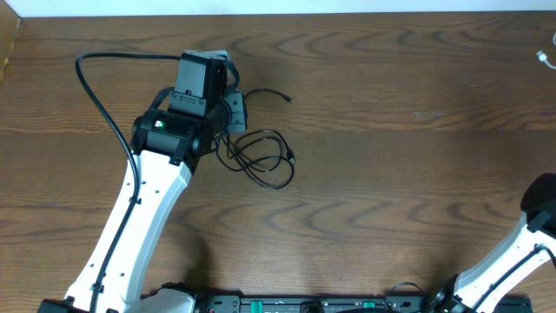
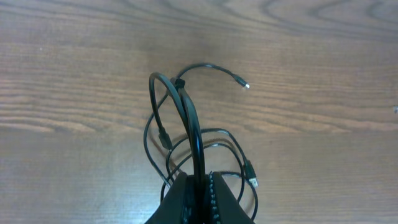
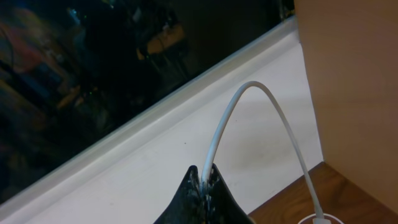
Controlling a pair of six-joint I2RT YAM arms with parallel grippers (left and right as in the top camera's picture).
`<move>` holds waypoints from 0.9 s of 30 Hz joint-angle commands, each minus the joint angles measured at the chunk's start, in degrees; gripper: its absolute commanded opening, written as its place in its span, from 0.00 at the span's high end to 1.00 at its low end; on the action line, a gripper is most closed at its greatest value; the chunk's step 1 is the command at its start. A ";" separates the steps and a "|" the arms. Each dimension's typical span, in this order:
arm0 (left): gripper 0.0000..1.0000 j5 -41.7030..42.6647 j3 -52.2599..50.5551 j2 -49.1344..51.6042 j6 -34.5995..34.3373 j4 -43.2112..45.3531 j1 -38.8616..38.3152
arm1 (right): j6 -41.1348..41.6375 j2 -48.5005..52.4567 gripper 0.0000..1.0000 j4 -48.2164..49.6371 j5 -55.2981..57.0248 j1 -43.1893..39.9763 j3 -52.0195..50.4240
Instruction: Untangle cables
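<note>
Black cable (image 1: 265, 158) tangle is lying left-centre on the table (image 1: 391, 174), looping straight out from the left gripper (image 2: 200, 183), which is pinching one strand. White cable (image 3: 249, 99) is arching out of the right gripper (image 3: 205, 177), which is clamping it far right. The left arm is sitting nearer the tangle.

White cable (image 3: 252, 85) leaves right wrist view at bottom edge. Overhead: right arm (image 1: 521, 243) cropped, black cable (image 1: 287, 157) partly under left tool (image 1: 231, 109).

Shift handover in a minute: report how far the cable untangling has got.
Done: the white cable is clear of the black ones, pinched in the right hand. In hand: the left hand grips the black cables. Left: their loops lie crossed on the table.
</note>
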 commanded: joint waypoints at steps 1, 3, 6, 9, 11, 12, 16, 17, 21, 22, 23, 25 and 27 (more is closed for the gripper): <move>0.93 -0.11 0.39 1.53 0.35 0.37 -0.13 | 0.31 6.14 0.99 -0.85 1.29 0.46 0.72; 0.93 -0.11 0.39 2.38 0.35 0.35 -0.17 | 0.57 8.96 0.99 -1.92 1.29 0.46 0.72; 0.93 0.55 0.39 3.85 0.35 0.35 -0.17 | 1.77 13.46 0.99 -2.95 1.31 0.35 0.72; 0.93 3.34 0.39 5.09 0.37 0.61 -0.17 | 1.75 18.16 0.64 -5.22 1.70 -0.15 0.72; 0.93 4.00 0.39 5.40 0.37 0.98 -0.17 | 1.75 19.37 0.17 -7.52 1.51 -0.20 0.72; 0.93 4.22 0.39 5.46 0.37 1.22 -0.17 | 1.73 19.67 0.01 -9.27 1.46 -0.15 0.72; 0.94 6.05 0.39 5.46 0.37 2.54 -0.17 | 0.17 18.51 0.01 -16.04 -1.27 0.31 0.79; 0.92 7.28 0.39 5.46 0.37 2.99 -0.17 | 0.20 17.79 0.01 -17.84 -1.92 0.37 0.79; 0.92 13.18 0.39 5.46 0.37 6.03 -0.17 | -2.12 13.75 0.01 -25.22 -8.07 0.55 0.79; 0.93 14.73 0.39 5.46 0.35 6.93 -0.17 | -3.34 12.81 0.01 -26.88 -10.12 0.68 0.79; 0.93 17.40 0.42 5.46 0.33 8.63 -0.17 | -5.31 11.21 0.01 -29.81 -13.68 0.98 0.79; 0.92 22.43 0.44 5.46 -0.33 12.28 -0.17 | -8.41 9.40 0.01 -33.44 -17.77 1.57 0.79; 0.93 26.32 0.48 5.44 -2.73 16.31 -0.17 | -11.96 7.61 0.01 -37.92 -22.27 2.45 0.79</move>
